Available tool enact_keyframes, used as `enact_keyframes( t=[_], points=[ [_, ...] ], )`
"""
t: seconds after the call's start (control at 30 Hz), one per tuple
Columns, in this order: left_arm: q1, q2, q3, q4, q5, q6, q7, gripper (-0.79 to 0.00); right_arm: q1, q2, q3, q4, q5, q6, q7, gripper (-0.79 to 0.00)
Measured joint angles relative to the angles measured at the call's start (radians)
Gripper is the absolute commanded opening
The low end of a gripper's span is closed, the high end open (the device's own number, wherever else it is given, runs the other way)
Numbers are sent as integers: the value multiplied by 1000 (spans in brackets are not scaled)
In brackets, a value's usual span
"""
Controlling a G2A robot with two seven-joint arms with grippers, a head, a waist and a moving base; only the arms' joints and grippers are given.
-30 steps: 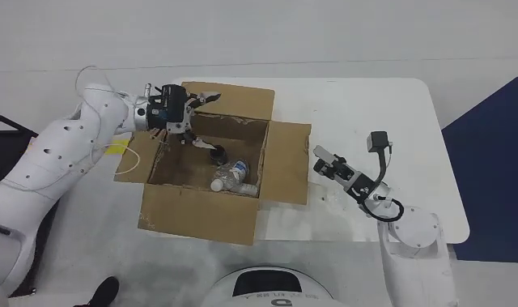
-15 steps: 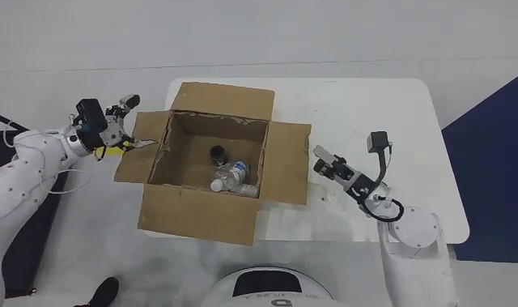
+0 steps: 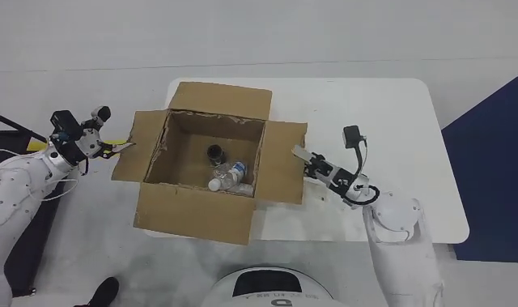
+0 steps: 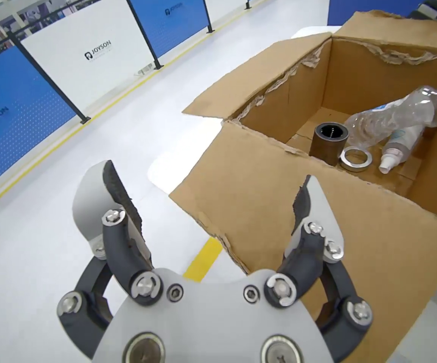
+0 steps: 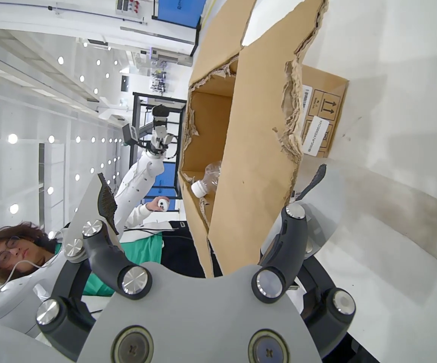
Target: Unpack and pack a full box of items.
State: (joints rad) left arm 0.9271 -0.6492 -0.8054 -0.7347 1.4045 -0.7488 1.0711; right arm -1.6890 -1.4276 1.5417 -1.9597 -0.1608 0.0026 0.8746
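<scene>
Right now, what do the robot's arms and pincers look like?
The left arm and right arm have smooth white shells. A black camera block sits on each wrist; the right one trails a black cable. The left pincer and right pincer match: silver plate, dark grey links, pale fingers with black ribbed pads.

You see a white table [image 3: 380, 112] with rounded corners standing on a pale grey floor [image 3: 243, 23]. A dark blue area [image 3: 494, 185] lies just beside the table's right end. A yellow stripe [image 4: 203, 258] marks the floor near the table. Farther out runs a row of blue and white barrier panels [image 4: 89, 50] on black posts. Round ceiling lights [image 5: 13, 138] glow in rows overhead.
</scene>
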Motion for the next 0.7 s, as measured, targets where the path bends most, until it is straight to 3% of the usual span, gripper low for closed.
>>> enact_keyframes(
  t=[0.37,0.53,0.7],
  points=[
    [-29,-47,35,88,-11,-15,-15,0,-31,12,-84,-105,173,-188,45,0],
    [-49,-59,45,96,-4,-11,-11,0,16,13,-208,-110,117,-181,62,0],
    [-73,-67,50,125,-2,-11,-10,0,137,6,-357,-10,37,-101,51,0]
  ],
)
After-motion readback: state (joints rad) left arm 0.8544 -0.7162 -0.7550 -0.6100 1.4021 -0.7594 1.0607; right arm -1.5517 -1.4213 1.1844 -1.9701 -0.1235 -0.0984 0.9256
